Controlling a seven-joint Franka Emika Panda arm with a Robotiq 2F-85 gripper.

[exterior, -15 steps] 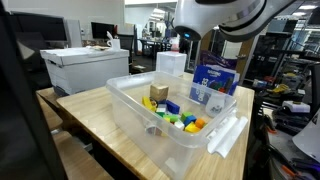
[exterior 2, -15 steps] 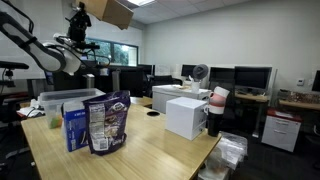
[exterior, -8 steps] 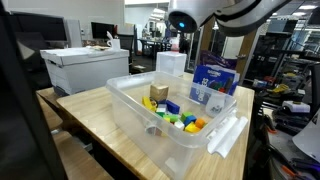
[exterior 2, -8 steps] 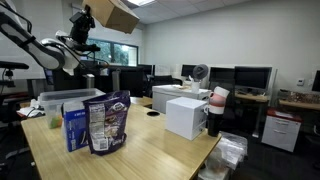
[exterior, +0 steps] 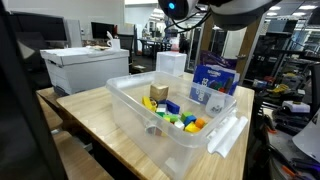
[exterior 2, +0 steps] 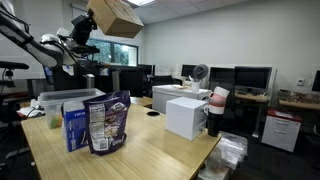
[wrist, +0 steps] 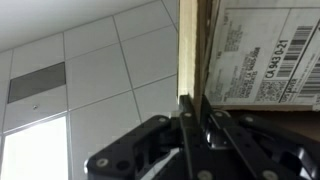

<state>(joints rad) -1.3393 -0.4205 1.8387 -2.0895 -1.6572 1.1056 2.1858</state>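
Observation:
High above the table, my gripper (wrist: 195, 100) is shut on the thin wall of a brown cardboard box (wrist: 255, 55) with a printed label. The wrist view looks up at ceiling tiles, with the box filling its right side. In an exterior view the box (exterior 2: 116, 14) hangs tilted near the ceiling, and the gripper (exterior 2: 90, 26) clamps its lower left edge. In an exterior view only the arm (exterior: 215, 8) shows at the top edge, and the box is out of frame.
A clear plastic bin (exterior: 130, 95) with several coloured blocks sits on the wooden table (exterior: 90, 115). A blue bag (exterior: 213, 78) and white boxes (exterior: 85, 68) stand beside it. A snack bag (exterior 2: 107, 122) and a white box (exterior 2: 185, 115) also stand on the table.
The arm has moved slightly down, carrying the cardboard box with it and tilting it more. The grip has stayed shut on the box.

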